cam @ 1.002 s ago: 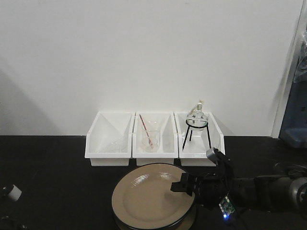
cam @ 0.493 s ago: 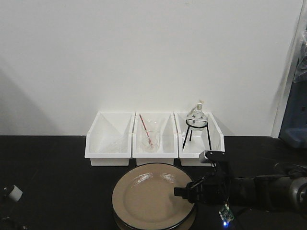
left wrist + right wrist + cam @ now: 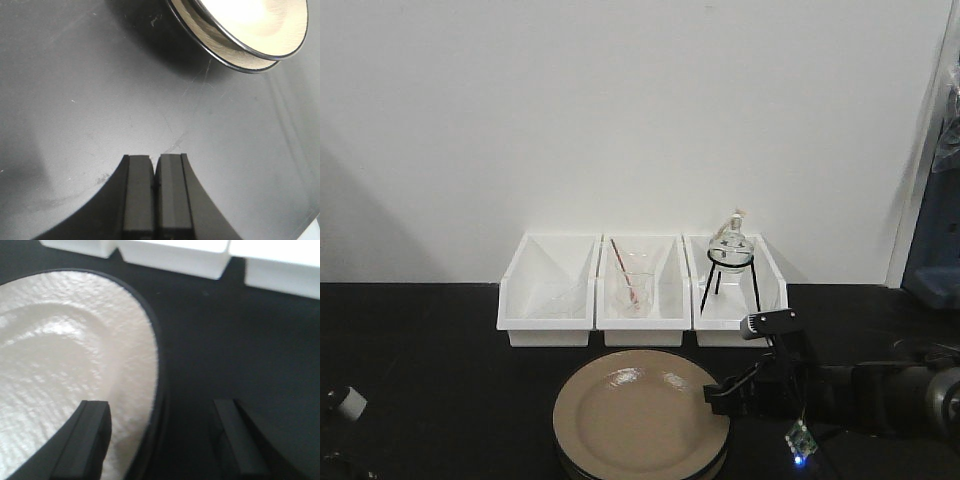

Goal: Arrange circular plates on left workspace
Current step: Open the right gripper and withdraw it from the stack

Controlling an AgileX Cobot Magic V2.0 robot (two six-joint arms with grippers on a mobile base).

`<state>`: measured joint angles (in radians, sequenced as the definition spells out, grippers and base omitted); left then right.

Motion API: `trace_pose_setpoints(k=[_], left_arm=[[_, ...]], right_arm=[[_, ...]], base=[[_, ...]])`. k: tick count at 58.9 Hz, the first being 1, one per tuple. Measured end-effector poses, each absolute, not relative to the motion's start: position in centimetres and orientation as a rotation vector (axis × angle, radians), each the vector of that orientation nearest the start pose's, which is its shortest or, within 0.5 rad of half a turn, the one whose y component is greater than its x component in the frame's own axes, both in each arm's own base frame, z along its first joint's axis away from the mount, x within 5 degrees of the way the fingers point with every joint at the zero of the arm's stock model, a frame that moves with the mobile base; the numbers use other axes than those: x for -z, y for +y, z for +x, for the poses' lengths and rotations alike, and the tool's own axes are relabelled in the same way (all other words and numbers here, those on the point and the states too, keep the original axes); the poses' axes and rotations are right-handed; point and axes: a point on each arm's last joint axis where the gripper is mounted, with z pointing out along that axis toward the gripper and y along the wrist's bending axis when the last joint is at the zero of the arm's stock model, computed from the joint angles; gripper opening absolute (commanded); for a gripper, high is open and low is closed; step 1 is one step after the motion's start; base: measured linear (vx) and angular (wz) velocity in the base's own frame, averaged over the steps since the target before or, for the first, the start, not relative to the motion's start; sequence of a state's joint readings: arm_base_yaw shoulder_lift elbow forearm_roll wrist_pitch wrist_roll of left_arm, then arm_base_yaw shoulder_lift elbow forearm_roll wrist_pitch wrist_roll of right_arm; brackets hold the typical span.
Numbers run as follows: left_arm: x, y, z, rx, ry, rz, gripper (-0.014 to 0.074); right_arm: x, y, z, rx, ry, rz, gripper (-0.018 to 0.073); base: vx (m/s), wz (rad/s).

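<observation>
The two circular plates (image 3: 638, 418) sit stacked at the front middle of the desk (image 3: 420, 350), just in front of the white bins (image 3: 640, 290). The right claw (image 3: 160, 407) is spread wide and straddles the right rim of the top plate (image 3: 65, 355). One finger is above the glaze and the other is outside it over the desk, and it grips nothing. The left claw (image 3: 155, 165) is clenched and empty over bare desk, apart from the stack. The step in hand looks like letting go of the top plate. The next move likely calls for drawing the right claw up and away to the right, leaving both plates stacked.
</observation>
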<state>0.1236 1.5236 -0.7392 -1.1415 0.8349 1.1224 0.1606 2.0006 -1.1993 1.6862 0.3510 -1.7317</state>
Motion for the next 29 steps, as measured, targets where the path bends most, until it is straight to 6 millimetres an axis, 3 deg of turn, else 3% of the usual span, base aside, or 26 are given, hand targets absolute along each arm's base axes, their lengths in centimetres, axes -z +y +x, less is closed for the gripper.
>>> trace_pose_setpoints(k=[9, 22, 29], left_arm=[[-20.2, -2.9, 26.6, 0.887, 2.482, 0.212, 0.0], [-20.2, -2.8, 26.6, 0.892, 2.498, 0.153, 0.0], [-19.9, -2.4, 26.7, 0.83, 2.527, 0.114, 0.0]], right_arm=[[-19.0, 8.9, 41.3, -0.331, 2.154, -0.351, 0.0333], [-25.4, 7.4, 40.0, -0.182, 2.026, -0.268, -0.0017], [-30.3, 6.6, 38.2, -0.134, 1.912, -0.217, -0.0011]], base=[[0.0, 0.0], [0.0, 0.0], [0.0, 0.0]])
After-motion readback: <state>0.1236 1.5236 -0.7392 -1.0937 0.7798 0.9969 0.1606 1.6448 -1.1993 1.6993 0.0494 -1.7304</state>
